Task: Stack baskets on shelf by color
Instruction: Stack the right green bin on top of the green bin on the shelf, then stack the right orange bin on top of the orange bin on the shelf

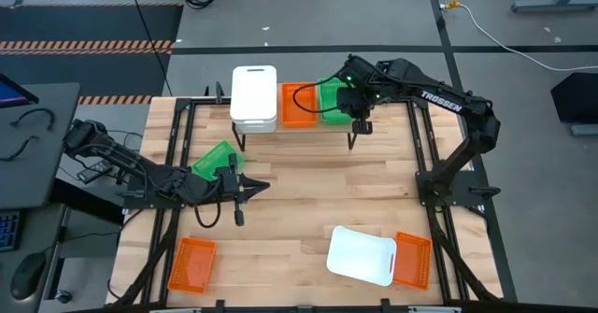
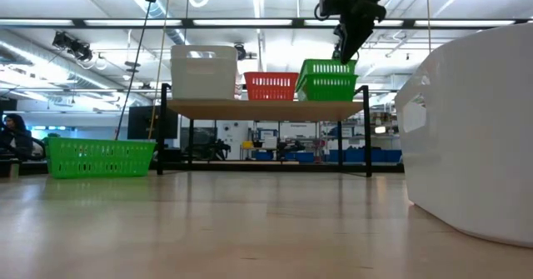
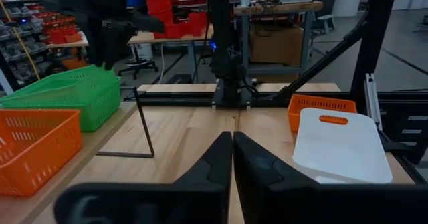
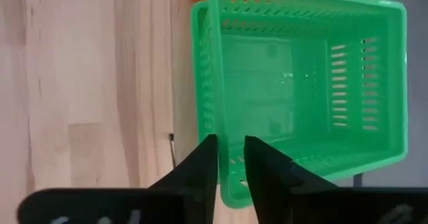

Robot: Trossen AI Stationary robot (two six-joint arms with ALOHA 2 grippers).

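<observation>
The right gripper [image 1: 359, 117] hangs over the shelf [image 2: 265, 109], at the near rim of the green stack [image 2: 327, 80], which lies just beneath and ahead of it. In its wrist view the fingers [image 4: 203, 162] stand slightly parted with the stack's rim between them, so they look to be straddling the wall, but whether they grip it or have let go I cannot tell. 2 green baskets sit nested there. Just beside the stack, on the side away from this gripper's arm, is an orange basket [image 1: 297, 105], then the white stack [image 1: 254, 97].

The left gripper [image 1: 245, 189] waits high over the table, fingers [image 3: 215, 167] pressed together and holding nothing. A green basket [image 1: 215, 159] lies just behind it against the arm. Well apart from it sit a lone orange basket [image 1: 192, 263], a white basket [image 1: 361, 255] and another orange one [image 1: 413, 260] touching the white.
</observation>
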